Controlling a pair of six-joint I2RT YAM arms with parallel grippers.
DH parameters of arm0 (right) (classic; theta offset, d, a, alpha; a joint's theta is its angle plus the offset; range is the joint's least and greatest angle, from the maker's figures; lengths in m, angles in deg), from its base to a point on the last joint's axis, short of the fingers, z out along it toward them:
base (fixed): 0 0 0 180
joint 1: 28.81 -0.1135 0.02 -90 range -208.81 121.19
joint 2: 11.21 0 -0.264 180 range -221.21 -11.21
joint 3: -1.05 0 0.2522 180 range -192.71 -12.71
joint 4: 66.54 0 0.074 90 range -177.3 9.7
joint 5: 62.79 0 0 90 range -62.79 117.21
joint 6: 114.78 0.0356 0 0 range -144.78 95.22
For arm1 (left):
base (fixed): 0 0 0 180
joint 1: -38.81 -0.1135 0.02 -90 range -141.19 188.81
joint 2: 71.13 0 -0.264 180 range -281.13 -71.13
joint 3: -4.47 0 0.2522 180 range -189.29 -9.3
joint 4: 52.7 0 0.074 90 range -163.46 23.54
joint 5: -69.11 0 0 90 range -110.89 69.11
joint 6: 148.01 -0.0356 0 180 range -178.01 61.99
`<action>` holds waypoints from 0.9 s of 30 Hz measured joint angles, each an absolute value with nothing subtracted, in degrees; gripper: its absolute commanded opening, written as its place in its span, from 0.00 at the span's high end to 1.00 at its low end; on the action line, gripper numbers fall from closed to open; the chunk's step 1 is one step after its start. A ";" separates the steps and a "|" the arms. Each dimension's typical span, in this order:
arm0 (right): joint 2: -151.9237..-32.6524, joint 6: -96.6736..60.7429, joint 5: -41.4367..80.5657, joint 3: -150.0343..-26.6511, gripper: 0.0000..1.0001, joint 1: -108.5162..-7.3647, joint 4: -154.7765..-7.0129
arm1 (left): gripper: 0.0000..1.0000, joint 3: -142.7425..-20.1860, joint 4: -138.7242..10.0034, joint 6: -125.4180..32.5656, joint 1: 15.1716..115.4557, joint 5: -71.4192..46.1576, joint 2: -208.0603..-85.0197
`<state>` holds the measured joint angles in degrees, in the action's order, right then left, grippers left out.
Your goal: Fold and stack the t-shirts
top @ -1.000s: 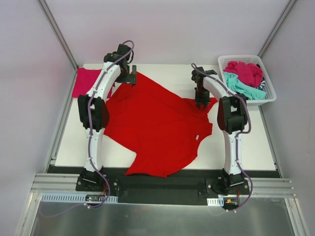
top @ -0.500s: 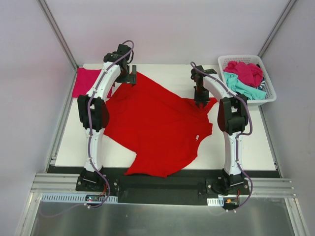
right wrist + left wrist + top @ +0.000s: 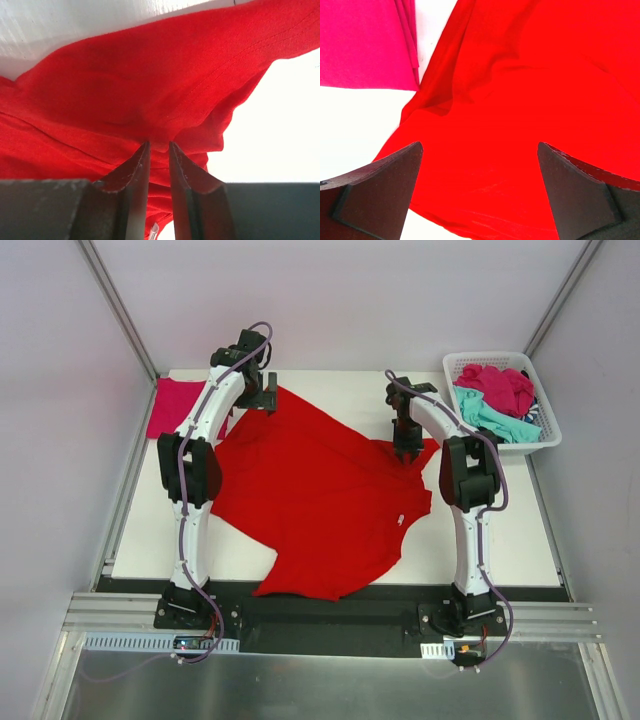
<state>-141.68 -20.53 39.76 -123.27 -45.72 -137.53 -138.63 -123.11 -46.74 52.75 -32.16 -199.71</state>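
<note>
A: What takes up most of the desk [image 3: 500,530]?

B: A big red t-shirt [image 3: 310,490], spread out but rumpled. It runs from the far left down to the near edge, between the two arms.

A: And off to the right?

B: A white lattice basket [image 3: 495,357] at the far right corner, apart from the red shirt. A magenta t-shirt [image 3: 500,388] is heaped in it over a teal t-shirt [image 3: 495,420].

A: Anything on the left?

B: A magenta-pink t-shirt [image 3: 175,405] lies flat at the far left corner, its edge just beside the red cloth.

A: The grippers?

B: The left gripper [image 3: 480,150] hangs over the red shirt's far left corner with its fingers spread wide and nothing between them. The right gripper [image 3: 159,147] is at the shirt's right edge, its fingers almost together and just over the red cloth, not yet pinching it.
</note>
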 measured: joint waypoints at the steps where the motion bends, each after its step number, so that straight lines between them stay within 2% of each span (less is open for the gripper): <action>1: -141.73 -20.53 39.76 -123.27 0.75 -45.72 -137.53 | 0.01 -138.63 -123.13 -46.74 52.75 -32.25 -199.71; 5: -142.01 -20.55 39.76 -123.27 0.79 -45.72 -137.53 | 0.01 -138.33 -123.11 -46.74 52.75 -32.55 -199.69; 21: -142.23 -20.35 38.67 -121.89 0.75 -45.48 -136.15 | 0.01 -137.69 -123.13 -46.74 52.75 -33.21 -199.53; 25: -142.23 -20.31 38.21 -121.63 0.87 -45.33 -135.83 | 0.01 -137.45 -123.11 -46.74 52.75 -33.30 -199.23; 27: -142.23 -20.33 37.99 -121.63 0.96 -45.28 -135.70 | 0.01 -137.26 -123.11 -46.74 52.75 -33.34 -199.12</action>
<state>-142.23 -20.33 37.99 -121.63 -45.28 -135.70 -137.26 -123.11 -46.74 52.75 -33.34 -199.12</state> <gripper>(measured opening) 0.154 0.992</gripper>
